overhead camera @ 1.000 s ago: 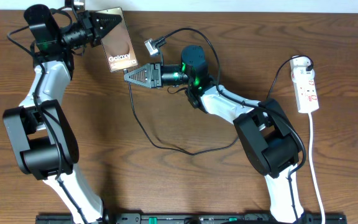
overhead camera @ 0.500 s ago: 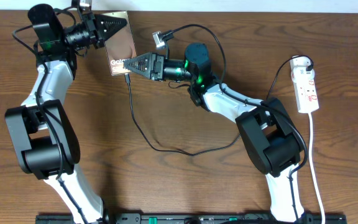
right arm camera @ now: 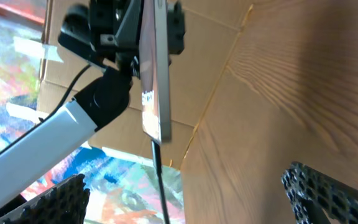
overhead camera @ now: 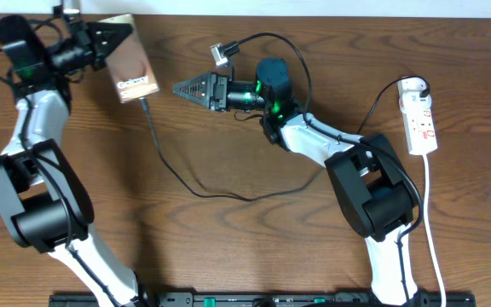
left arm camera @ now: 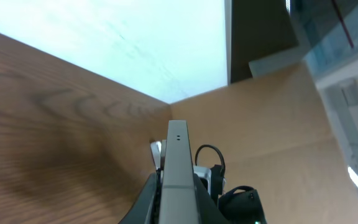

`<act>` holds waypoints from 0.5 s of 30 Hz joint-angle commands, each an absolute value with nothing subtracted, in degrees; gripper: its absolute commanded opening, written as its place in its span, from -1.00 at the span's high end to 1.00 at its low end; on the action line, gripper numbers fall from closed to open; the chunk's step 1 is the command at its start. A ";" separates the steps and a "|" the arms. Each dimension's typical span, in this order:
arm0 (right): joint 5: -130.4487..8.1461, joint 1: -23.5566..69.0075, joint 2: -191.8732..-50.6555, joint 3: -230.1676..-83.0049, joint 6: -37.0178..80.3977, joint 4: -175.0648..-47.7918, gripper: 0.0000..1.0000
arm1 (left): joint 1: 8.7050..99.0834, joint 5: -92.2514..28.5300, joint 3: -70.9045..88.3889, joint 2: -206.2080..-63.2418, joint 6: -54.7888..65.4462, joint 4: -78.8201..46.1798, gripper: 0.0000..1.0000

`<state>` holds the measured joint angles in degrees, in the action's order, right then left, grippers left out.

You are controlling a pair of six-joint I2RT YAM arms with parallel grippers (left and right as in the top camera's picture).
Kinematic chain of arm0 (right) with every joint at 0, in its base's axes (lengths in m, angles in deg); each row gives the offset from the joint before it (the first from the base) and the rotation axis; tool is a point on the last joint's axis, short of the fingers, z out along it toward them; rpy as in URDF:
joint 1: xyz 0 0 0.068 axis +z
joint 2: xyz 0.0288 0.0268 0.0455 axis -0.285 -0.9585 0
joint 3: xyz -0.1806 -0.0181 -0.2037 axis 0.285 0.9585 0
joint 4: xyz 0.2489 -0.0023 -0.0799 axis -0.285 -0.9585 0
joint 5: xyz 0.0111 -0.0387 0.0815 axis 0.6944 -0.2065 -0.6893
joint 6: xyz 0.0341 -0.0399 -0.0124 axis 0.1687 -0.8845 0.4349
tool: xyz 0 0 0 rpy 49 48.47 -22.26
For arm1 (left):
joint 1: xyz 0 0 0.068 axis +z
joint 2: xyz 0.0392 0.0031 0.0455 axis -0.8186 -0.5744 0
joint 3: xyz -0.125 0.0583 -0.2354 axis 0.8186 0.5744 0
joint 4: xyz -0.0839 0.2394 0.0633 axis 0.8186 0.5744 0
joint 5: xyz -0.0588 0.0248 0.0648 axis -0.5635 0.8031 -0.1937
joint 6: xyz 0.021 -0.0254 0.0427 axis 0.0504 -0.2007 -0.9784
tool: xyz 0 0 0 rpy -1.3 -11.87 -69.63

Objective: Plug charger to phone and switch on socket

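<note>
The left arm reaches far left, its left gripper [overhead camera: 107, 36] clamped on the phone [overhead camera: 131, 70]. The right gripper [overhead camera: 177, 87] points at it, fingers apart. The phone has moved left with the charger [overhead camera: 194, 189] plugged in.

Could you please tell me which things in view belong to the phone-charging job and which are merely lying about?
Part of the job:
- phone, held by the left gripper
- charger, hanging from the phone's lower end
- socket on the right
- right gripper, open

Not part of it:
- wooden table
- black rail at its front edge
</note>
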<state>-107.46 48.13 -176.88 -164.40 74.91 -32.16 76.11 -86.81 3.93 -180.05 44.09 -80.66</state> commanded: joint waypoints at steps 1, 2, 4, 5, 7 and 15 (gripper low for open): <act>-108.13 46.89 -177.01 -165.47 72.73 -33.96 -0.99 | 78.52 -87.25 3.41 -178.95 42.78 -77.01 0.85; -108.13 46.69 -177.01 -165.47 72.11 -34.72 -0.99 | 78.87 -87.01 3.43 -178.95 41.23 -74.86 0.85; -107.85 46.41 -177.01 -165.47 70.85 -37.06 -0.98 | 79.28 -86.66 3.43 -178.95 36.92 -69.22 0.85; -107.67 46.30 -177.01 -165.47 69.82 -38.46 -0.99 | 79.30 -86.42 3.43 -178.95 34.67 -66.41 0.85; -107.65 46.06 -177.01 -165.47 68.29 -40.86 -0.99 | 79.30 -84.62 3.43 -178.95 28.11 -58.30 0.85; -107.67 45.36 -177.01 -165.47 63.48 -48.69 -0.99 | 78.17 -67.01 3.43 -178.95 8.42 -27.52 0.85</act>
